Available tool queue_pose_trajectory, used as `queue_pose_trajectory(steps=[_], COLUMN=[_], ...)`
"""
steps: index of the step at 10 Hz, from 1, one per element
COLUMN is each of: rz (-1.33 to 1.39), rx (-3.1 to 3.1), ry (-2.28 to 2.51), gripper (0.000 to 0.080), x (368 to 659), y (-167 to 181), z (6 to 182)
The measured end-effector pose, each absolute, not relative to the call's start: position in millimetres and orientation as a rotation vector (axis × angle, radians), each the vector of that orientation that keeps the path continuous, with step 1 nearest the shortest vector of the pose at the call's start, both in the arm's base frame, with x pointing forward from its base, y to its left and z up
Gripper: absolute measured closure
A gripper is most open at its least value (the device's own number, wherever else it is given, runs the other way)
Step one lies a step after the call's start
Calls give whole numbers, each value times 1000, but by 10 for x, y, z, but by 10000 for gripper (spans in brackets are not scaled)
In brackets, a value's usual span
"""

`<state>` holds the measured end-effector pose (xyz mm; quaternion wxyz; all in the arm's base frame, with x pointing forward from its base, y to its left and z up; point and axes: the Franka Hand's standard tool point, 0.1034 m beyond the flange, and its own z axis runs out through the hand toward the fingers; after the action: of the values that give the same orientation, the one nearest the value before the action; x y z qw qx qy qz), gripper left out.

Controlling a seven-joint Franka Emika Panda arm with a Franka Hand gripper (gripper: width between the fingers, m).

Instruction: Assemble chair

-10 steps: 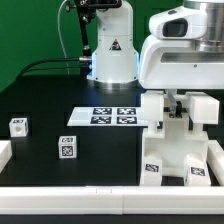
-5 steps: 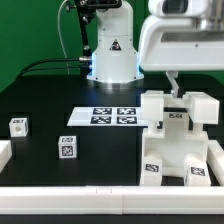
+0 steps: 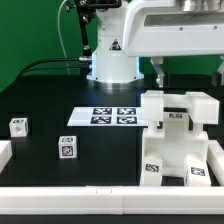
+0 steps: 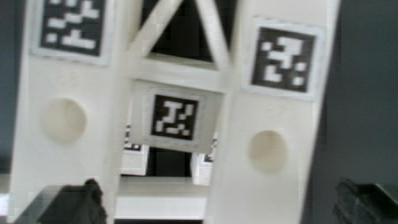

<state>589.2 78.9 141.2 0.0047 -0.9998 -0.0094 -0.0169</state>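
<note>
Gripper: released, jaws spread wide, nothing between them.
Fingers: two dark tips hanging from the white hand, clear of everything below.
Chair: part-built white stack straight under the gripper, not touching it; it stands on the black table.
Wrist view: the chair fills the picture beyond the gripper; two long slabs, each with a round hole and a tag, flank a smaller tagged part; both dark fingertips sit at the picture's edge, one before the left slab, the other right of the right slab.
Marker board: flat on the table, lower than the gripper and toward the exterior view's left of it, just beside the chair.
Loose pieces: two small tagged cubes, well apart from the gripper, farther toward the exterior view's left.
</note>
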Motion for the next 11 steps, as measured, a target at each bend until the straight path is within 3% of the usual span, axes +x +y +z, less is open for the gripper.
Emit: queue_pose_trajectory(steps=[4,11], rz=[-100,-90], rx=[-3142,-3147], ry=[-33,-30], gripper=[150,150], x=[5868,5890], y=[812,789], z=[1128,1055])
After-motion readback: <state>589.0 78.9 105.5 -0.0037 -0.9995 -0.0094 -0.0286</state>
